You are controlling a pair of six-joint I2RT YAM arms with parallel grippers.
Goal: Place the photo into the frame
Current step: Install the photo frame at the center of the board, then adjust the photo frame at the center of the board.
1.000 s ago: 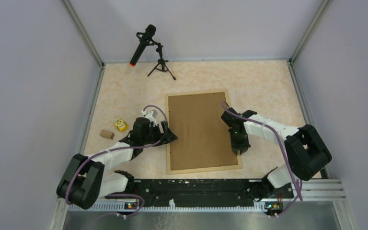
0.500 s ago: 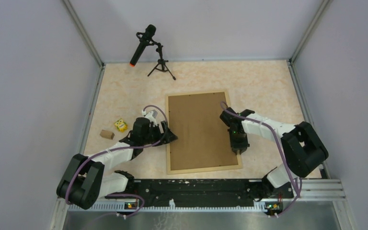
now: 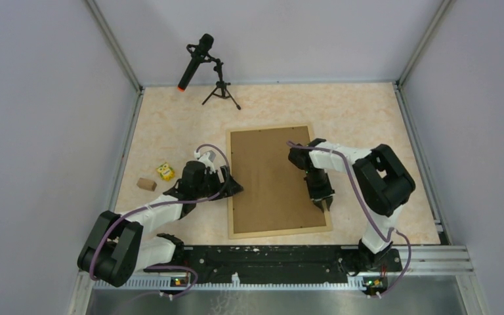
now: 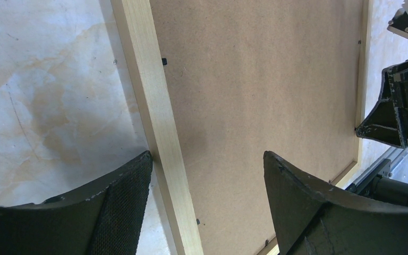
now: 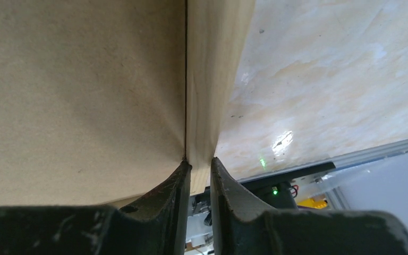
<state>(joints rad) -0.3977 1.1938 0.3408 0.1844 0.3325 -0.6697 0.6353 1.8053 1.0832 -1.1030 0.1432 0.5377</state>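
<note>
The light wood frame (image 3: 279, 231) lies flat on the table with the brown backing board (image 3: 272, 177) filling it. The sunflower photo is hidden. My left gripper (image 3: 235, 187) is open and straddles the frame's left rail (image 4: 149, 90), one finger over the table, the other over the board (image 4: 260, 79); its jaws (image 4: 207, 156) hold nothing. My right gripper (image 3: 325, 202) points down at the frame's right rail near its near end. In the right wrist view its fingers (image 5: 201, 162) stand almost together over the rail (image 5: 212, 79), beside the board (image 5: 85, 90).
A black microphone on a small tripod (image 3: 200, 62) stands at the back left. A small yellow object (image 3: 165, 172) and a brown block (image 3: 147, 184) lie left of my left arm. The metal base rail (image 3: 282, 256) runs along the near edge.
My right arm's elbow has swung left and back, and its gripper has shifted slightly along the right rail. The left arm and the frame have not moved.
</note>
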